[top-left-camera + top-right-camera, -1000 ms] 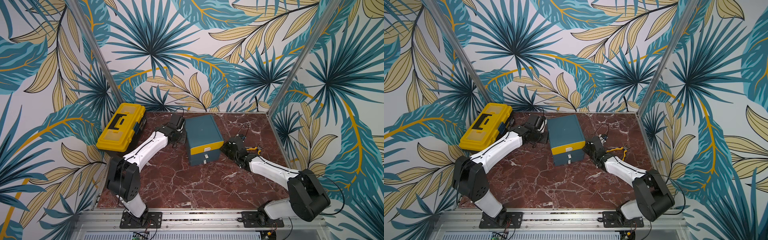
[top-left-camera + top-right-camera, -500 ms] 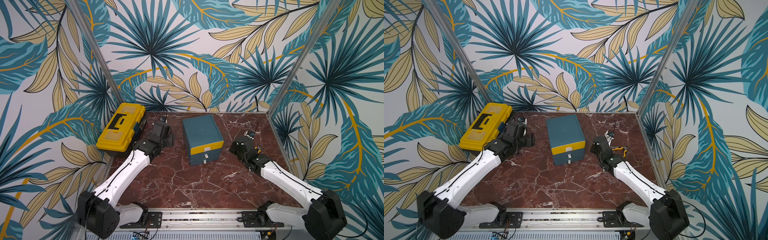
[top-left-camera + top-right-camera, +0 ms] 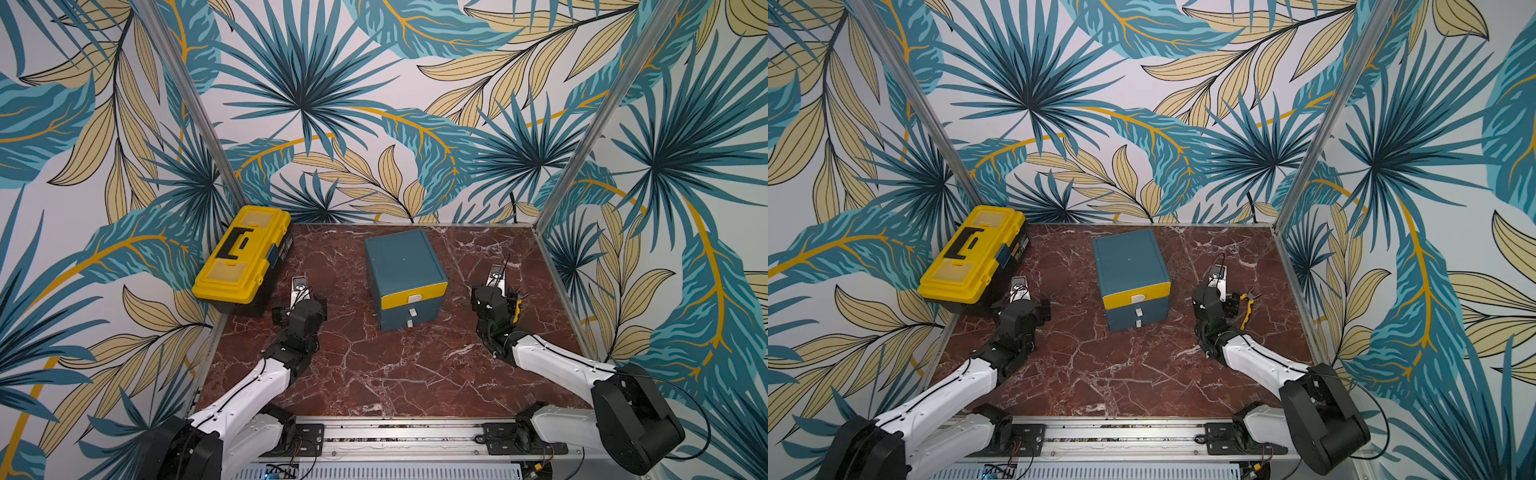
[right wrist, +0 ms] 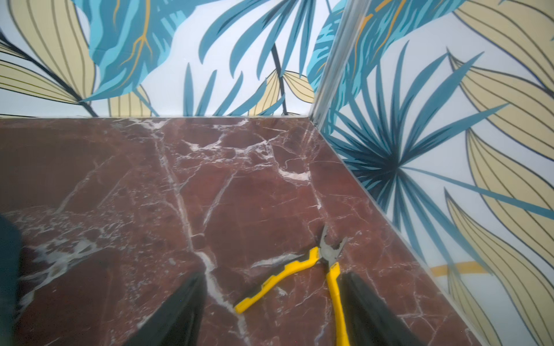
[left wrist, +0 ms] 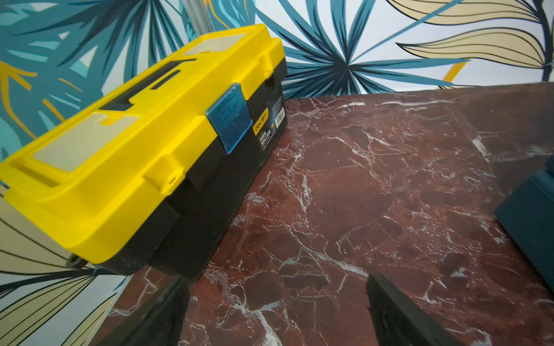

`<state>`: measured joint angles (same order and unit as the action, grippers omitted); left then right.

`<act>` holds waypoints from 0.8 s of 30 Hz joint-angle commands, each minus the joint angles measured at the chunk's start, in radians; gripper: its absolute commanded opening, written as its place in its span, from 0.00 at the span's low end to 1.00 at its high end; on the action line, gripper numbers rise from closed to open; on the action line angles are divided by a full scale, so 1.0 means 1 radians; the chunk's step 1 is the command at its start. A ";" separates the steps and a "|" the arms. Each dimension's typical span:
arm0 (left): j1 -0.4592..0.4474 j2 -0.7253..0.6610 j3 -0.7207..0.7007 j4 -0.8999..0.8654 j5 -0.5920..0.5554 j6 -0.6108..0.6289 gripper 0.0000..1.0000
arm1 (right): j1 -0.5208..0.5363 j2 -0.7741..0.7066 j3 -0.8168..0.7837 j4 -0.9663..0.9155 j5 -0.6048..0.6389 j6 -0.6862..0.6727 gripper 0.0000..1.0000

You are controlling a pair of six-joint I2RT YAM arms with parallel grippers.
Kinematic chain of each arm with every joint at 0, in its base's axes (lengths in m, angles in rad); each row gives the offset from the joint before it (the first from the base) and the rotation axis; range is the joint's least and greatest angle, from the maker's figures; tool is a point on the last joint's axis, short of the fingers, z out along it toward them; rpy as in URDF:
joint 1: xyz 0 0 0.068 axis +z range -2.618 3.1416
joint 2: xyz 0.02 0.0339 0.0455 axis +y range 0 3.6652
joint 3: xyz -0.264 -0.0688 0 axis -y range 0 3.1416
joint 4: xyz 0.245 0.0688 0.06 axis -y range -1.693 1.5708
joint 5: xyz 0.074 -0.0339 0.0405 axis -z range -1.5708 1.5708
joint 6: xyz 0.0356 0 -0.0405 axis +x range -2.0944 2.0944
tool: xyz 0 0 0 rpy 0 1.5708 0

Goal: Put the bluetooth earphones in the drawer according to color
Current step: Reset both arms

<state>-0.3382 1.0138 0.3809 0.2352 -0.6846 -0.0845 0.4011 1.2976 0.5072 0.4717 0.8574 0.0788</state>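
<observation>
The drawer [image 3: 405,266] is a small boxy blue-green cabinet in the middle of the table [image 3: 374,374], seen in both top views. It looks like smooth plastic with a flat top. Its top front is yellow and the two fronts below are blue-green. Each front has a little white tab, and all three are pushed in.

A big toolbox [image 3: 243,253] sits at the back left corner. It has a shiny yellow lid, a black body and a see-through blue clip [image 5: 229,116]. A sticker [image 5: 266,125] on its side has yellow letters that seem to say "deli"; the rest is too small to read.

The left gripper [image 5: 275,287] is near the toolbox. Its two dark fingers [image 5: 398,314] are spread wide and hold nothing.

The right gripper [image 4: 274,278] is by the right wall. Its jaws are apart too. Pliers [image 4: 329,254] with yellow handles and a grey metal nose lie on the table between its fingers.

The table looks like dark red stone with white cracks. The walls [image 3: 332,104] show big blue and tan leaves, with shiny metal poles [image 3: 187,104] at the corners.
</observation>
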 commanded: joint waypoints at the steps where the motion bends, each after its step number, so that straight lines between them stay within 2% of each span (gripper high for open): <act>1: 0.077 0.005 -0.093 0.280 -0.001 0.062 0.99 | -0.067 0.059 -0.111 0.275 0.017 -0.065 0.77; 4: 0.198 0.017 -0.155 0.382 0.105 0.034 0.99 | -0.101 0.076 -0.158 0.422 -0.027 -0.102 0.77; 7: 0.313 0.099 -0.169 0.474 0.210 -0.047 1.00 | -0.171 0.169 -0.184 0.581 -0.086 -0.086 0.77; 8: 0.332 0.140 -0.159 0.500 0.243 -0.050 1.00 | -0.177 0.194 -0.175 0.608 -0.099 -0.110 0.77; 9: 0.344 0.172 -0.146 0.522 0.283 -0.041 1.00 | -0.177 0.180 -0.153 0.522 -0.119 -0.099 0.77; 10: 0.349 0.209 -0.132 0.551 0.303 -0.038 1.00 | -0.179 0.155 -0.125 0.423 -0.145 -0.070 0.77; 12: 0.361 0.287 -0.102 0.582 0.345 -0.058 1.00 | -0.191 0.187 -0.110 0.443 -0.174 -0.091 0.77; 14: 0.349 0.403 -0.093 0.721 0.382 -0.016 1.00 | -0.209 0.177 -0.081 0.360 -0.203 -0.064 0.78; 17: 0.303 0.402 -0.031 0.589 0.452 0.060 1.00 | -0.239 0.188 -0.047 0.296 -0.252 -0.045 0.81; 19: 0.283 0.536 -0.056 0.801 0.510 0.123 1.00 | -0.261 0.195 -0.016 0.243 -0.296 -0.031 0.83; 20: 0.266 0.572 -0.057 0.858 0.499 0.146 1.00 | -0.272 0.197 -0.005 0.217 -0.320 -0.023 0.83; 22: 0.260 0.484 0.006 0.584 0.483 0.124 1.00 | -0.277 0.194 -0.008 0.219 -0.326 -0.018 0.86; 24: 0.260 0.544 -0.013 0.732 0.464 0.136 1.00 | -0.277 0.192 -0.016 0.230 -0.324 -0.017 0.91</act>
<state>-0.0765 1.5387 0.3264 0.8856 -0.2340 0.0105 0.1276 1.4818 0.4942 0.7452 0.5724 0.0418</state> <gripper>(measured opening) 0.999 0.905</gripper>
